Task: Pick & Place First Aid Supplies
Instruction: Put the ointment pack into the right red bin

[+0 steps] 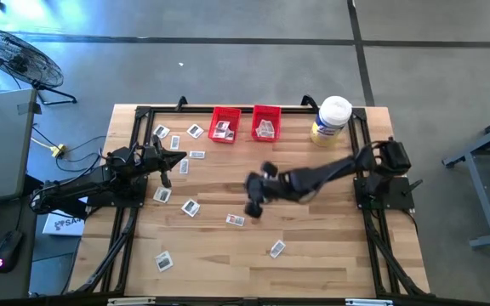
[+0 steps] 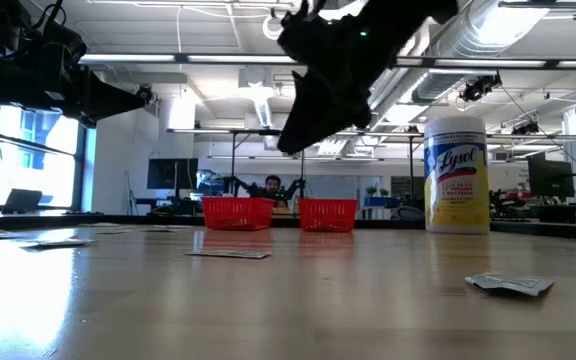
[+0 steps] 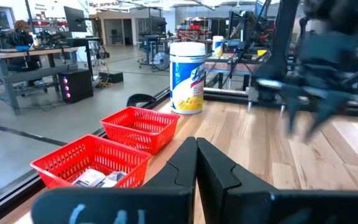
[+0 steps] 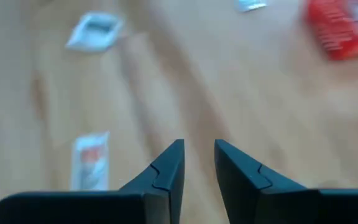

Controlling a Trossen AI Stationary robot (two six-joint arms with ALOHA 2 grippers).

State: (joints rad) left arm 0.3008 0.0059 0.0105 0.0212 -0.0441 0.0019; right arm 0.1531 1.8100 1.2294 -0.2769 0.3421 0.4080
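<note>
Right hand hangs over the middle of the counter, reached in from the right edge and pointing down. In its wrist view the two fingers stand slightly apart with bare wood showing through the narrow gap, so it carries nothing. A packet lies just to one side of them; this is probably the one near the counter's middle, and the hand seems lined up to drop onto it.

Left hand waits over the left part of the counter, its fingers pressed together and empty, pointing toward the bins.

Most first aid supplies lie flat and scattered: several around the left hand, such as one toward the far edge and one nearer the middle, plus two near the front. They sit well apart, which leaves room for fingers to close on one at a time. Two red bins stand side by side at the far edge, each already holding a few packets, so sorting is under way with much left. A wipes jar stands right of the bins, clear of the reach path.

Being thin and flat, a packet will likely need the fingertips brought right down onto the wood.
</note>
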